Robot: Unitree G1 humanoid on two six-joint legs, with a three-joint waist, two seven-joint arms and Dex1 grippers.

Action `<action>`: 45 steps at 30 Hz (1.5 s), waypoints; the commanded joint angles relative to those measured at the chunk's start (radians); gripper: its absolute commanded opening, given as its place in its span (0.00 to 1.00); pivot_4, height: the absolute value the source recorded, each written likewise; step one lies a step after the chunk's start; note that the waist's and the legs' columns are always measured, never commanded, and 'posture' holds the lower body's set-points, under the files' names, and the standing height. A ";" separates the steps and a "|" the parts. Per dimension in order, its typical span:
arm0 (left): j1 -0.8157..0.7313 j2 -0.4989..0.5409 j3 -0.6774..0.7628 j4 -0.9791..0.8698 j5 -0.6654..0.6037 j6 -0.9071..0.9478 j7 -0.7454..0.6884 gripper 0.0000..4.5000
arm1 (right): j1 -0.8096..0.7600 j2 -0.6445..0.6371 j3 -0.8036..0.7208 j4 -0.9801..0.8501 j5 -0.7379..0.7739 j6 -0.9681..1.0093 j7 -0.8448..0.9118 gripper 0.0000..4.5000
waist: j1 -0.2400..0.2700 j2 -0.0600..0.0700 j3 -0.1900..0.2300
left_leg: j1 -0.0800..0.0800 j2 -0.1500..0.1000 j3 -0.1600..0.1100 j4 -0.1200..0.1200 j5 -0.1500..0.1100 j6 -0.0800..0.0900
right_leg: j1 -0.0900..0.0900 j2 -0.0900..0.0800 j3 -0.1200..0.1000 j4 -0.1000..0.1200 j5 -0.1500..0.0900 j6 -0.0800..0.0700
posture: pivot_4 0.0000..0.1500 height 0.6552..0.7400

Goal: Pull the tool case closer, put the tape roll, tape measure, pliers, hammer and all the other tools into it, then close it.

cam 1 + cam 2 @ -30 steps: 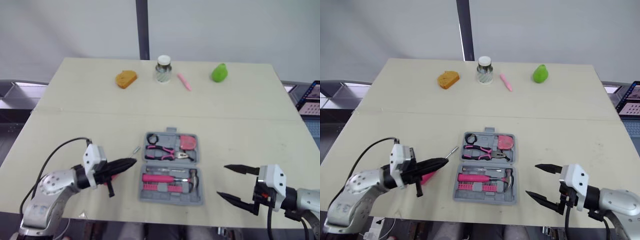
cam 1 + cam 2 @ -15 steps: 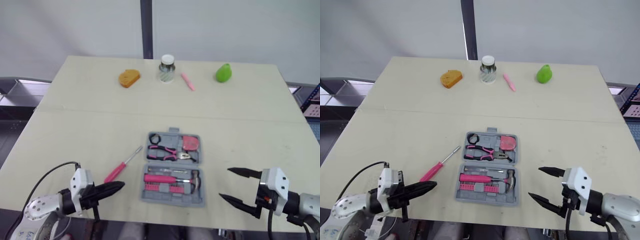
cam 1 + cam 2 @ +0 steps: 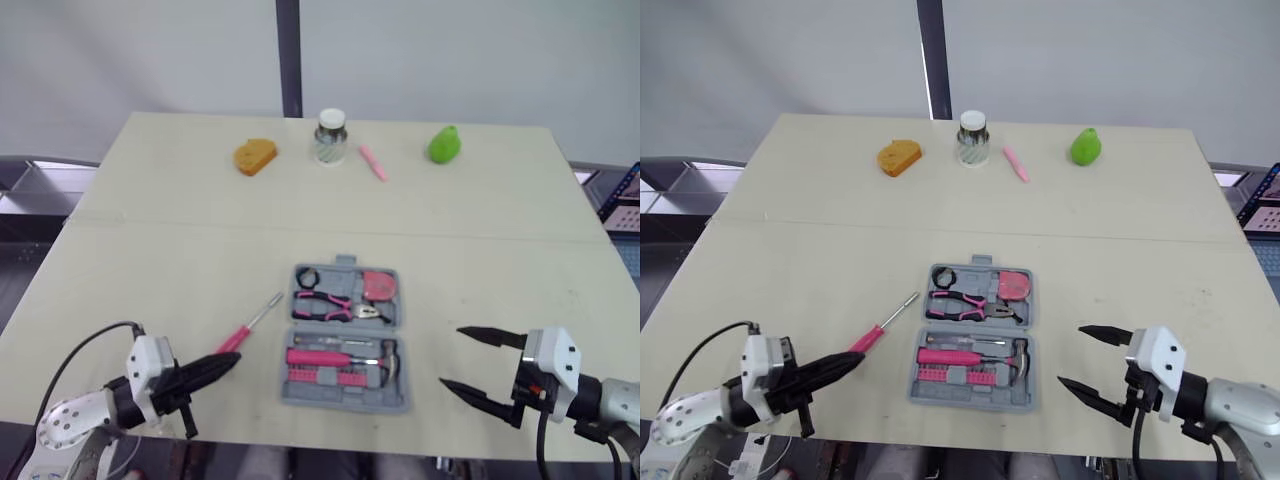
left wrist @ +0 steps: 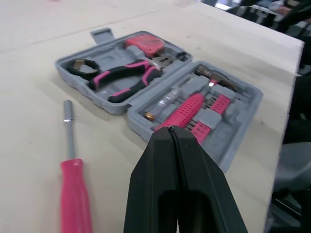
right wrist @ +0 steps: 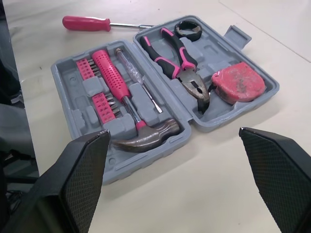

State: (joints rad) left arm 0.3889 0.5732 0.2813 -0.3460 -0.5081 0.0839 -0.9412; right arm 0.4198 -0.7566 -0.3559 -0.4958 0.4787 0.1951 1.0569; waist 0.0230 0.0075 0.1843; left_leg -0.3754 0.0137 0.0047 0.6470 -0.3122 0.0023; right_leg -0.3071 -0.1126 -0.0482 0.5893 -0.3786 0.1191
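Since the case [image 5: 221, 114] lies open and mostly filled, the job looks close to done; one pink-handled driver [image 3: 240, 333] is out on the table [image 3: 150, 250].

Near edge: left gripper [image 3: 225, 364] hangs low, fingers pressed together, nothing held. Its tip is just short of the driver's handle; I cannot tell if they touch. Right gripper [image 3: 452, 356] sits right of the case, spread wide, empty, apart from the case wall.

Middle: driver lies at a slant just left of the case, shaft pointing away. In the near half of the case: hammer [image 5: 146, 133] plus a small clear-handled screwdriver and bits. In the far half: pliers [image 5: 177, 58], tape measure [image 5: 238, 81], tape roll [image 5: 188, 30].

Far edge: orange lump [image 3: 254, 156], jar [image 3: 328, 137], pink stick [image 3: 370, 162], green lump [image 3: 441, 144], all well apart from the case. Whether any is a tool, cannot tell.

Risks, judged:
- A closed gripper advancing would shove the driver, not grasp it. The round handle could roll toward the near edge and drop.
- A push along the shaft could jolt the case and unseat tools.
- A badly seated driver would block the lid on closing.
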 commanded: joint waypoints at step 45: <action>0.437 -0.151 0.220 -0.059 -0.023 -0.126 0.153 1.00 | 0.307 0.099 -0.141 0.014 0.005 -0.095 -0.003 1.00 | -0.004 -0.003 0.002 | 0.000 0.002 0.006 0.003 -0.009 0.004 | 0.000 -0.001 0.000 -0.003 -0.002 -0.003 | 1.00 0.72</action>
State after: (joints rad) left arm 0.8131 0.4131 0.4704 -0.3604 -0.4988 -0.0448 -0.7801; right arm 0.7272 -0.6561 -0.4578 -0.4381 0.4562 0.1089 1.0632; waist 0.0185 0.0042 0.1863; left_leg -0.3752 0.0156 0.0105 0.6498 -0.3207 0.0062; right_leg -0.3073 -0.1137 -0.0485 0.5866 -0.3804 0.1158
